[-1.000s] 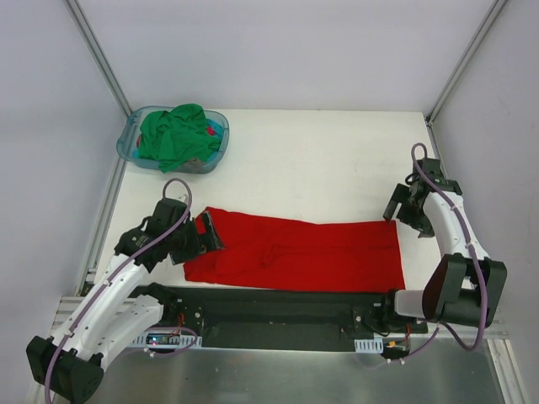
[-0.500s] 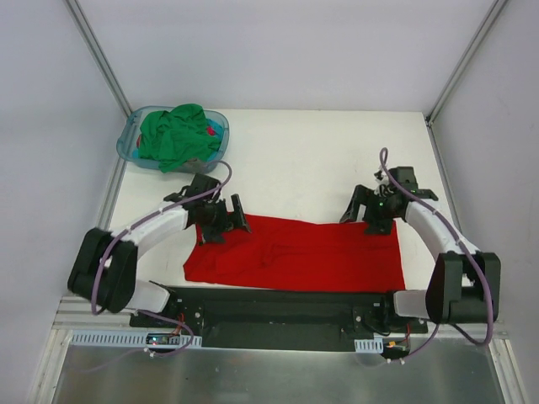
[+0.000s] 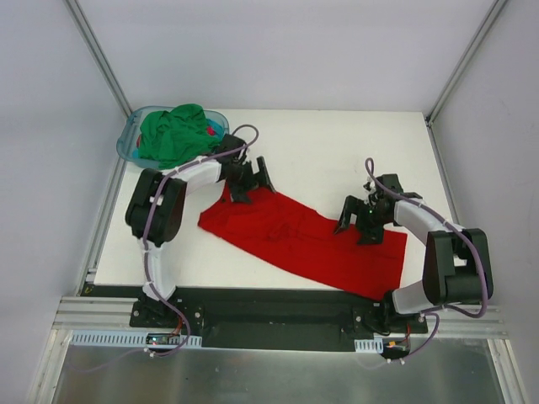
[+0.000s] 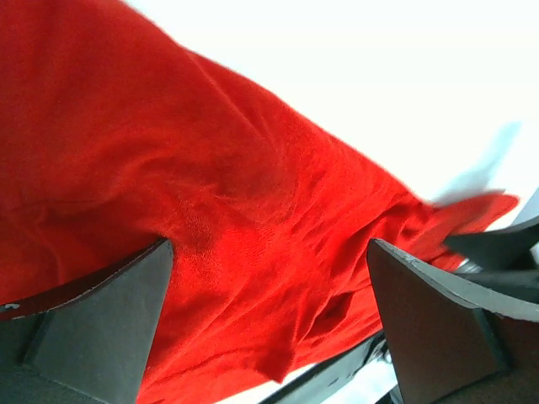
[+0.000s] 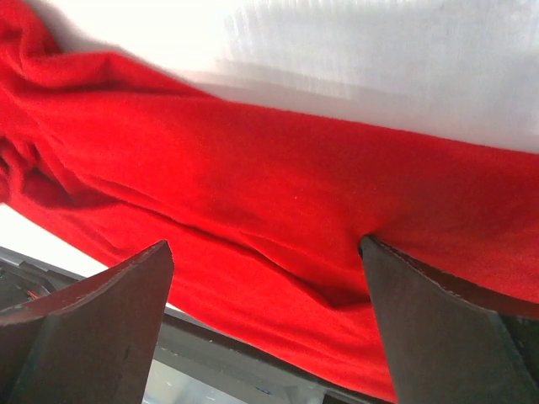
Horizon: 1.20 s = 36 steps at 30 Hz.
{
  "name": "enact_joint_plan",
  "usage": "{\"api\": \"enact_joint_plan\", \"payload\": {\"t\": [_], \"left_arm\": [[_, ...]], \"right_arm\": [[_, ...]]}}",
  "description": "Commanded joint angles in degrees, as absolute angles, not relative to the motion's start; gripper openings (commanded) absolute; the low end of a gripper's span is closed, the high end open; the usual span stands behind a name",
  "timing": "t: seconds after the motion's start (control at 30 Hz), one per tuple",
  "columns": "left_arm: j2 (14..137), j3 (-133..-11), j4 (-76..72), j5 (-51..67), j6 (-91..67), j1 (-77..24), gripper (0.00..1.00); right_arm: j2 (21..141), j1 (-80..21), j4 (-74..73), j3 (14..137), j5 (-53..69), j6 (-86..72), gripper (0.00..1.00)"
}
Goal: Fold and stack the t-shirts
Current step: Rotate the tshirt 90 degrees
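A red t-shirt, folded into a long strip, lies slanted on the white table, from back left to front right. My left gripper is open at the strip's back-left end, its fingers spread over the cloth. My right gripper is open over the strip's far edge near the right end. In the left wrist view the gripper has wrinkled red cloth between wide-apart fingers. In the right wrist view the gripper straddles red cloth, with one finger touching a crease.
A clear blue basket at the back left holds a heap of green shirts with a bit of red and blue cloth. Metal frame posts rise at the back corners. A black base rail runs along the near edge.
Both arms have swung in over the shirt. The left gripper has moved toward the back, and the shirt's left end has gone with it, so the strip now lies slanted instead of level.
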<state>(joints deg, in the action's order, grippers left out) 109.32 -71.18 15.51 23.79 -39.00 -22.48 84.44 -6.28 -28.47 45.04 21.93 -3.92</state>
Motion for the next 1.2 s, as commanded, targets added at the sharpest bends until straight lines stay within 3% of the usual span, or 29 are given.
{"api": "enact_joint_plan", "payload": {"t": [0.0, 0.17, 0.33, 0.53, 0.97, 1.17], "left_arm": [[121.8, -88.5, 13.5, 27.2, -38.1, -22.0, 0.99], [139.5, -114.9, 13.4, 35.4, -45.2, -22.0, 0.99], [154.8, -136.7, 6.1, 35.1, -56.0, -22.2, 0.99], [162.9, -138.6, -15.4, 28.6, -70.0, -22.9, 0.99], [169.6, -146.5, -20.4, 9.3, -69.3, -26.9, 0.99], [167.3, -144.5, -14.9, -1.6, -63.6, -27.0, 0.99]], "right_arm": [[82.1, -7.6, -27.7, 41.3, 23.1, -6.7, 0.96], [82.2, -10.9, -28.0, 41.5, 23.6, -9.1, 0.96], [83.2, -16.3, -26.9, 41.4, 24.7, -13.3, 0.96], [87.0, -27.1, -22.9, 43.7, 31.9, -14.0, 0.96], [100.7, -38.0, -19.2, 58.6, 32.0, -15.3, 0.96], [98.1, -38.2, -22.7, 59.0, 28.6, -14.2, 0.96]]}}
